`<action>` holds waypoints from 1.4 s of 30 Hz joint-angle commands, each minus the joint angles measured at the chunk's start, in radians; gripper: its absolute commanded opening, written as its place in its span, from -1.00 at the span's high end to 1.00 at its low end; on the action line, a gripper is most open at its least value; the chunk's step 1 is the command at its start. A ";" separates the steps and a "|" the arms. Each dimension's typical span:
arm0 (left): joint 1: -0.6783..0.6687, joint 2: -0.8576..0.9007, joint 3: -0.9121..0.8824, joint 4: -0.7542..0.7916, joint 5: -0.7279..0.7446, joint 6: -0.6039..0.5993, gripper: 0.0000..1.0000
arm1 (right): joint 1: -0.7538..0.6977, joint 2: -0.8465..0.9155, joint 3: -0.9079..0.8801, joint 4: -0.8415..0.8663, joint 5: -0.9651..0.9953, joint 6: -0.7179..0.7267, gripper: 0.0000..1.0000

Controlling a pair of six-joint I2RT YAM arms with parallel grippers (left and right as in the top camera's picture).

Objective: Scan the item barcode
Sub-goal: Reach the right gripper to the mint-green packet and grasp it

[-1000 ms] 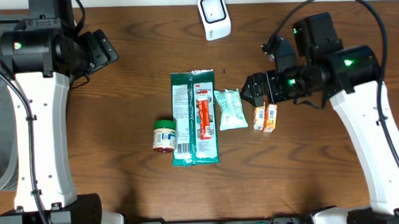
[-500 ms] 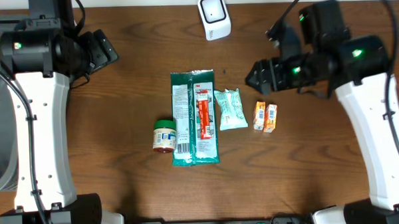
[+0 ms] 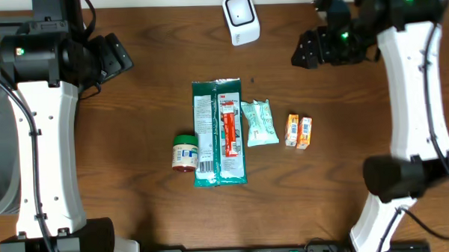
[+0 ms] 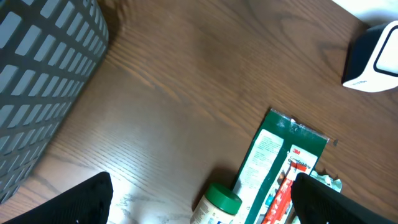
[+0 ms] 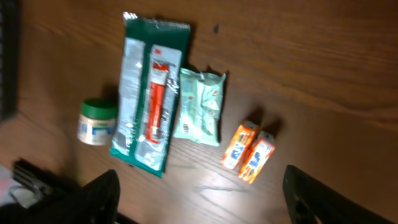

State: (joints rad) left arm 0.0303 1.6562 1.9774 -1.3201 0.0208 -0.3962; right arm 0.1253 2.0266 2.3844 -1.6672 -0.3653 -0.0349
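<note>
holding nothing, our left gripper and right gripper stood wide open above the brown wooden table; we saw two small orange cartons lying just beside the pale green wipes packet, well apart from the white boxy scanner.

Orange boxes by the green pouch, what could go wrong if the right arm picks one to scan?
The two orange boxes lie close side by side, so the open right gripper may grab both or knock one askew. The pale green pouch close beside them could get nudged. Which face carries the barcode is unclear, so the scanner may miss it.
</note>
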 commanded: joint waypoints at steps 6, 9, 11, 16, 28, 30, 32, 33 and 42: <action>0.004 0.006 0.009 -0.003 -0.006 -0.008 -0.84 | 0.017 0.121 0.009 0.039 0.002 -0.087 -0.61; 0.004 0.006 0.009 -0.003 -0.006 -0.008 -0.84 | 0.027 0.151 -0.010 0.054 0.002 -0.087 -0.64; 0.004 0.006 0.009 -0.003 -0.006 -0.008 -0.84 | 0.034 0.171 -0.021 0.057 0.002 -0.087 -0.64; 0.004 0.006 0.009 -0.003 -0.006 -0.008 -0.84 | 0.058 0.207 -0.084 0.103 0.002 -0.093 -0.59; 0.004 0.006 0.009 -0.003 -0.006 -0.008 -0.84 | 0.112 0.214 -0.440 0.425 0.002 -0.131 -0.57; 0.004 0.006 0.009 -0.003 -0.006 -0.008 -0.84 | 0.116 0.214 -0.481 0.473 0.001 -0.131 -0.57; 0.004 0.006 0.009 -0.003 -0.006 -0.008 -0.84 | 0.123 0.214 -0.529 0.528 0.001 -0.131 -0.57; 0.004 0.006 0.009 -0.003 -0.006 -0.008 -0.84 | 0.128 0.214 -0.561 0.566 0.001 -0.131 -0.57; 0.004 0.006 0.009 -0.003 -0.006 -0.008 -0.84 | 0.175 0.214 -0.714 0.760 -0.006 -0.131 -0.40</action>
State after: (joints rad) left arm 0.0303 1.6562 1.9774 -1.3201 0.0204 -0.3958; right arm 0.2749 2.2322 1.6970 -0.9199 -0.3618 -0.1566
